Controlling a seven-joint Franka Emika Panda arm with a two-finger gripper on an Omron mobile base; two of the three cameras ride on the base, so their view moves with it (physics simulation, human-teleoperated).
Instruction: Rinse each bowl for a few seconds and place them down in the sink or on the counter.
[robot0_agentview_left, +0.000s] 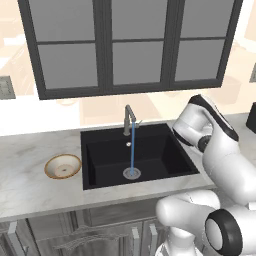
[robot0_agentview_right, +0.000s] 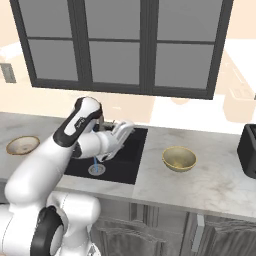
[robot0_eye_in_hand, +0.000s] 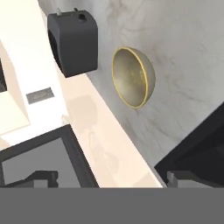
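Fingers (robot0_eye_in_hand: 44, 176) of the two-finger gripper (robot0_eye_in_hand: 107, 177) stand spread wide with nothing between them, two small dark tips low in the hand view. That view is rolled on its side, so the light marbled stone counter (robot0_eye_in_hand: 183, 65) runs up the right half. On it sits the deeper olive-yellow round bowl (robot0_eye_in_hand: 132, 77), well apart from the tips, with a dark boxy appliance (robot0_eye_in_hand: 73, 41) beyond it by the wall. A corner of the matte black rectangular sink (robot0_eye_in_hand: 199, 148) shows at lower right. The hand looks aimed toward this bowl, probably to fetch it for rinsing.

From the left base view, a thin blue stream of water (robot0_agentview_left: 132, 150) falls from the grey metal faucet (robot0_agentview_left: 129, 119) onto the round silver drain (robot0_agentview_left: 132, 173), so the tap seems ready for a bowl. The shallow tan-orange rimmed bowl with a cream inside (robot0_agentview_left: 63, 166) rests on the counter just left of the basin, within easy reach of the stream.

From the right base view, the white arm bends over the sink and its hand (robot0_agentview_right: 119, 137) hangs above the basin's right part, facing the olive bowl on the counter to the right, near but not touching.
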